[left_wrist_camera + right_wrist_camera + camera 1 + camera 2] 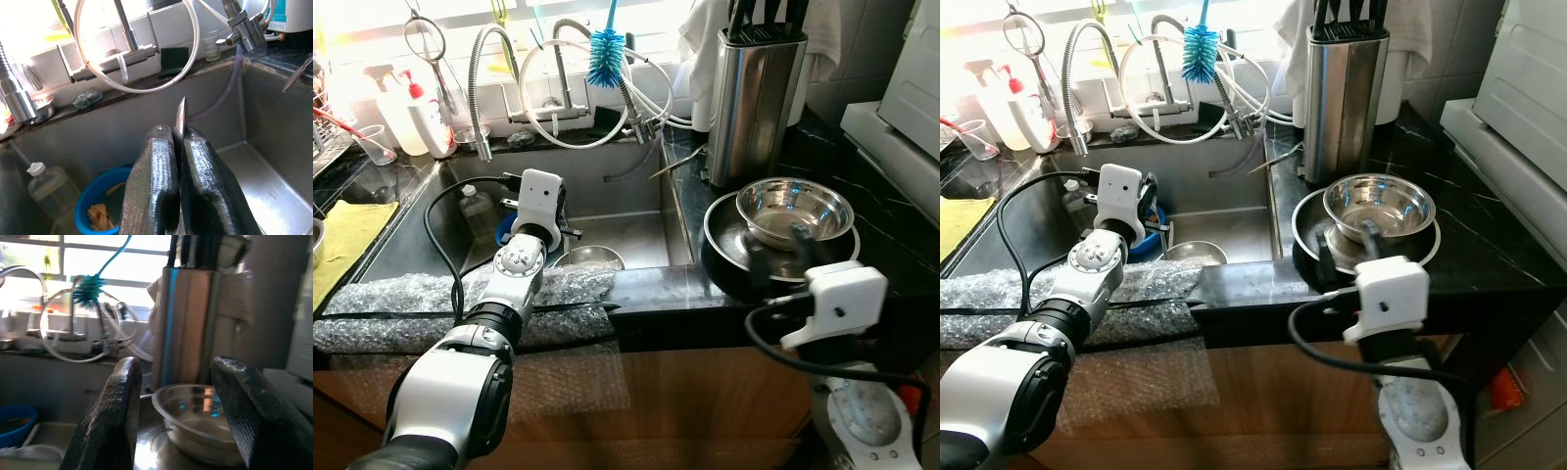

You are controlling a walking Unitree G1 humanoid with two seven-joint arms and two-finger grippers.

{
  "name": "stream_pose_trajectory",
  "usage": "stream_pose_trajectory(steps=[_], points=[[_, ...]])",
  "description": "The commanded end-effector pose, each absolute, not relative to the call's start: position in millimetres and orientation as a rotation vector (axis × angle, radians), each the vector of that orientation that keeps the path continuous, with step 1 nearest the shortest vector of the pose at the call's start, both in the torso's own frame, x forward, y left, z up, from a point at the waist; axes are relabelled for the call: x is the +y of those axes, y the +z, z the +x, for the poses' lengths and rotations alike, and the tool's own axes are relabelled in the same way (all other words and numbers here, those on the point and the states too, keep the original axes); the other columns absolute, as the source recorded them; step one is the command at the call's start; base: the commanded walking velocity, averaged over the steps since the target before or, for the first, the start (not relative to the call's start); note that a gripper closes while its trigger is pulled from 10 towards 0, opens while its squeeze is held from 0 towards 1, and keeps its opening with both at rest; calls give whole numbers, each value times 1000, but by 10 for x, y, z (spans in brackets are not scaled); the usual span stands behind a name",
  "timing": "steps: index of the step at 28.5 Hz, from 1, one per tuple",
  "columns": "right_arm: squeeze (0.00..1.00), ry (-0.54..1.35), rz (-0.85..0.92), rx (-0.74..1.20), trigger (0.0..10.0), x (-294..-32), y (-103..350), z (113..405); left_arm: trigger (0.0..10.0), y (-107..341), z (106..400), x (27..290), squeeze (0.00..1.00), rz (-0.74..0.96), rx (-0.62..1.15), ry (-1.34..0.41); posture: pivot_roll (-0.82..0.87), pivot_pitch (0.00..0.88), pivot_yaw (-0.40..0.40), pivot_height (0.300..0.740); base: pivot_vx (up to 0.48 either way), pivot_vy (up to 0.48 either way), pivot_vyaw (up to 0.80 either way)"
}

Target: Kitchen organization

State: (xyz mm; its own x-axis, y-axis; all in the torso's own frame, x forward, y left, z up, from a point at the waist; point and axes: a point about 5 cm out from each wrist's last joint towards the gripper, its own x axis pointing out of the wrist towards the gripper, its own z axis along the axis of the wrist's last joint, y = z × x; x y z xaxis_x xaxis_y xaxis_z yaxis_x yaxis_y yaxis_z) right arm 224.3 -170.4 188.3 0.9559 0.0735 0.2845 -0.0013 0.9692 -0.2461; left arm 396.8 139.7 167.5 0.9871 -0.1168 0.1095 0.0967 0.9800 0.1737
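Note:
My left gripper (178, 134) hangs over the sink (636, 201), shut on a thin metal utensil (181, 115) whose edge sticks up between the fingers. I cannot tell what kind of utensil it is. On the black counter to the right, a steel bowl (793, 209) sits in a wide dark pan (724, 257). My right gripper (779, 250) is open at the pan's near rim. Its fingers (110, 421) frame the steel bowl (195, 423) without touching it.
A steel knife block (754, 88) stands behind the pan. In the sink lie a blue bowl (98, 210), a clear bottle (478, 211) and another steel bowl (592, 258). Faucet hoses and a blue brush (605, 54) hang above. Bubble wrap (411, 294) covers the counter's front edge.

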Motion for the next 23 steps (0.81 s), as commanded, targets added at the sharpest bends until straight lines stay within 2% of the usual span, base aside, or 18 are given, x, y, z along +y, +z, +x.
stream_pose_trajectory(steps=[1,7,13,21,22,23], points=[[0,44,-233,-309,10000,-1672,1905,2255,10000,1716,3999,1404,0,164,-106,-84,-240,0,128,740,0,0,0],[0,65,-215,-307,10000,-1592,1887,2243,10000,1652,4003,1370,0,106,-54,-53,-253,0,130,740,0,0,0],[0,57,-210,-320,10000,-1544,1895,2246,10000,1540,3974,1173,0,76,2,-68,-273,0,136,740,0,0,0],[0,61,-205,-316,10000,-1524,1885,2247,10000,1402,3925,1128,0,66,53,-78,-276,0,136,740,0,0,0],[0,65,-200,-317,10000,-1508,1885,2256,10000,1364,3914,1150,1000,74,70,-71,-268,0,134,740,0,0,0],[0,66,-198,-318,10000,-1502,1885,2261,10000,1349,3910,1160,1000,77,78,-67,-268,0,134,740,0,0,0]])
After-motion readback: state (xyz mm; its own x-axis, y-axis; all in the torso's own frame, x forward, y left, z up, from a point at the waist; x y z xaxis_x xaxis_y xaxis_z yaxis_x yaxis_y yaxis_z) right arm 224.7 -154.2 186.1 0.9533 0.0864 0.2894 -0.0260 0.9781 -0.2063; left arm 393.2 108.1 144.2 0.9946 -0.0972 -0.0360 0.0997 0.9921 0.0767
